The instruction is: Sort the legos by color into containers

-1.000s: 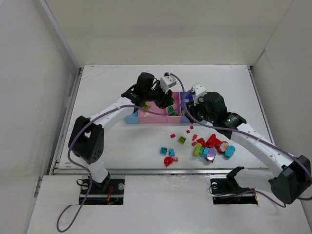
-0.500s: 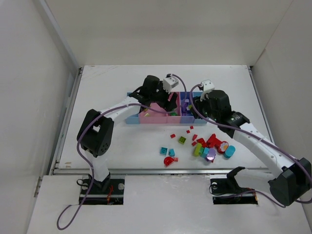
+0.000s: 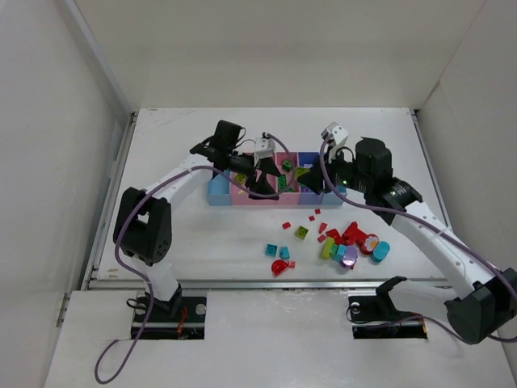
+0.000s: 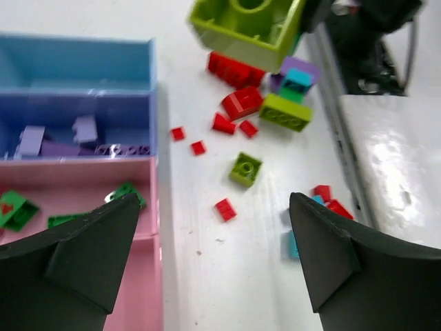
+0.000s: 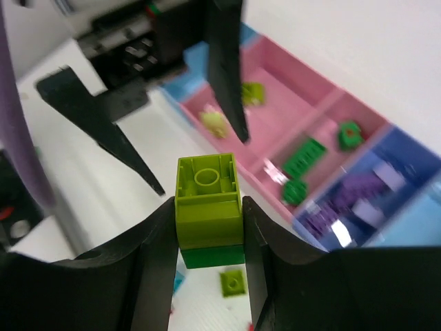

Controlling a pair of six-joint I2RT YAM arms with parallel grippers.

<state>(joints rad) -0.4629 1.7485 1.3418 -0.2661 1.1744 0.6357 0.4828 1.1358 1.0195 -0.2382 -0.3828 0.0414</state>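
Observation:
The containers [image 3: 216, 194] are a row of joined bins in the table's middle. The wide pink bin [image 5: 275, 72] has lime legos in it, the narrow pink bin [image 5: 324, 138] green ones, and the purple-blue bin [image 4: 131, 110] purple ones. My right gripper [image 5: 207, 231] is shut on a lime brick [image 5: 207, 200] stacked on a green brick [image 5: 213, 255], held in the air near the bins' front edge. My left gripper [image 4: 213, 255] hangs open and empty over the table beside the pink bin. Loose legos [image 3: 347, 242] lie in front of the bins.
A small lime brick [image 4: 246, 169] and red pieces [image 4: 225, 209] are scattered between the bins and the pile. Cyan and red bricks [image 3: 279, 257] lie nearer the front edge. The left gripper's fingers [image 5: 224, 69] reach close to the right gripper. White walls enclose the table.
My left gripper has opened wide and drawn back from over the bins to their front edge. My right gripper has shifted a little toward the bins, still holding the lime brick.

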